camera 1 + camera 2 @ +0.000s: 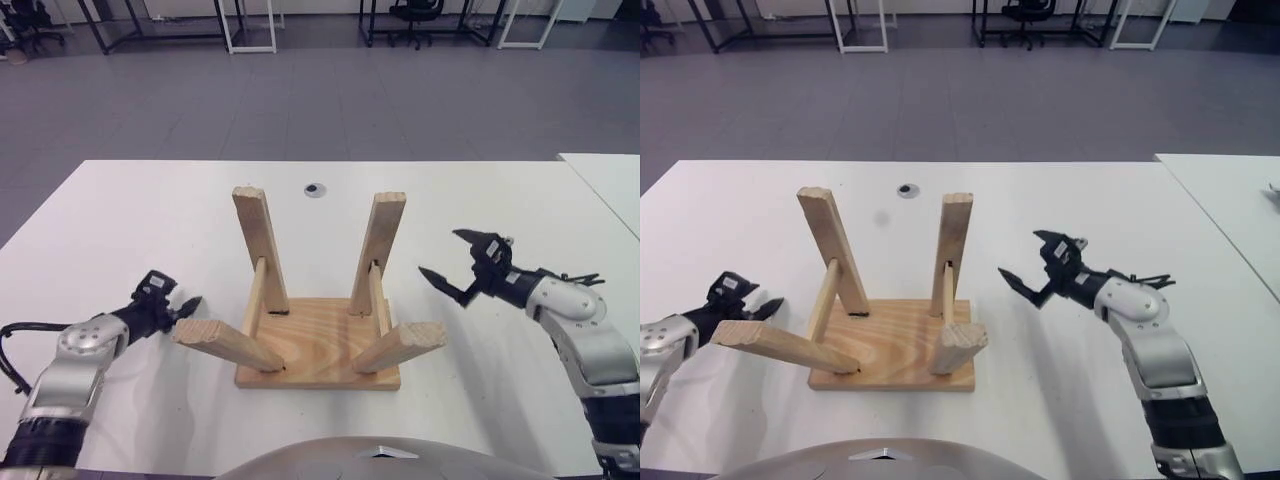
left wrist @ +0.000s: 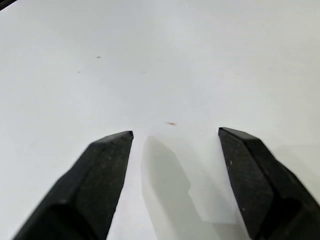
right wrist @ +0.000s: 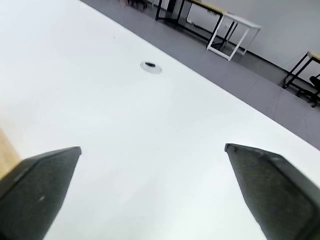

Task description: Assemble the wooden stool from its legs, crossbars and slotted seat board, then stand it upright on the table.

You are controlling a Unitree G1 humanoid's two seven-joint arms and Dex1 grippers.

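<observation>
**Stool upside down, both grippers open**

The left gripper (image 2: 175,132) has its jaws moderately apart, with bare table (image 1: 120,220) showing between them and nothing held. It sits low over the table, just beside the outer end of the near-left leg (image 1: 225,345); whether it touches the leg cannot be told. The right gripper (image 1: 438,252) has its jaws spread wide, also holding nothing. It hangs above the table to the right of the stool, near the near-right leg (image 1: 400,347) but apart from it.

Between the grippers the stool lies inverted, with its seat (image 1: 318,345) flat on the table and four legs splaying upward. The far-left leg (image 1: 260,250) and far-right leg (image 1: 378,250) lean away from the robot. One crossbar (image 1: 257,295) joins the left pair of legs and another crossbar (image 1: 379,295) joins the right pair. A small round grommet (image 1: 316,189) sits in the table beyond the stool.
</observation>
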